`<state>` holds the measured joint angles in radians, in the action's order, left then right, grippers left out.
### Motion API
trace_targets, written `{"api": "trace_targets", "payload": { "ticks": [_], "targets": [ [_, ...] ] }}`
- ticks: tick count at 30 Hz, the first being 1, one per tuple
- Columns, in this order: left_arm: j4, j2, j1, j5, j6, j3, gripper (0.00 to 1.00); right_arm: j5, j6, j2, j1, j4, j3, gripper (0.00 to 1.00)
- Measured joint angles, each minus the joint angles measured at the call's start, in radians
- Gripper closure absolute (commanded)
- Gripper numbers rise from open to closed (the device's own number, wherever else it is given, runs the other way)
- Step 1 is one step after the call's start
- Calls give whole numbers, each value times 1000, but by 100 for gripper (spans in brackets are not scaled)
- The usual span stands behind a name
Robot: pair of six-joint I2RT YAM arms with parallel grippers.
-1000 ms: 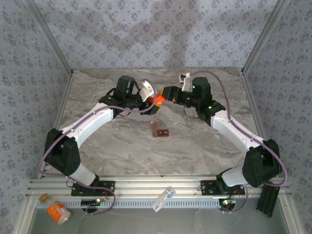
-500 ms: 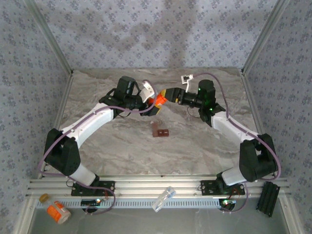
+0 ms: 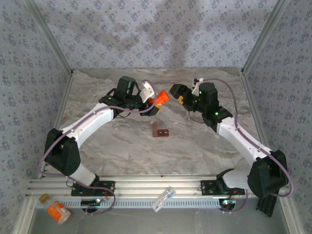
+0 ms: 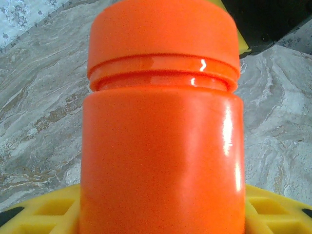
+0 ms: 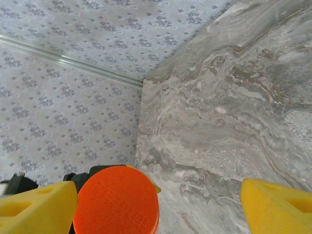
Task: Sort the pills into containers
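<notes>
An orange bottle [image 3: 161,99] with its orange cap [image 4: 163,36] on hangs above the table's back middle, my left gripper [image 3: 156,102] shut on its body [image 4: 163,161]. Yellow finger pads [image 4: 44,209] show under it. My right gripper [image 3: 176,95] stands open just right of the bottle; the cap [image 5: 116,201] sits near its left fingertip [image 5: 36,204], apart from the right one [image 5: 278,207]. The dark red-brown containers box [image 3: 159,130] lies on the marble in front of both grippers. The pills are hidden.
On the metal ledge at the near edge lie a white-capped orange bottle [image 3: 58,212], a small orange item [image 3: 44,197] and a clear plastic tube [image 3: 163,199]. Patterned walls close the back and sides.
My right gripper has opened, let go of the orange cap and drawn back to the right. The left arm has held the bottle still.
</notes>
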<state>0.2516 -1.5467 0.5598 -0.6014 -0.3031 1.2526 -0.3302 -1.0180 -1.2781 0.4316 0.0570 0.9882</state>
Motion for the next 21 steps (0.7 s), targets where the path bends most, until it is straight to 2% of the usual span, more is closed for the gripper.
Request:
{"api": "trace_targets", "payload": {
  "ticks": [13, 16, 21],
  "targets": [
    [1, 0, 10, 0, 0, 8, 100, 13, -8, -71, 79, -18, 79, 21],
    [0, 0, 10, 0, 0, 9, 100, 13, -12, -79, 86, -18, 79, 29],
    [8, 0, 10, 0, 0, 9, 100, 8, -13, -80, 91, -13, 82, 48]
  ]
}}
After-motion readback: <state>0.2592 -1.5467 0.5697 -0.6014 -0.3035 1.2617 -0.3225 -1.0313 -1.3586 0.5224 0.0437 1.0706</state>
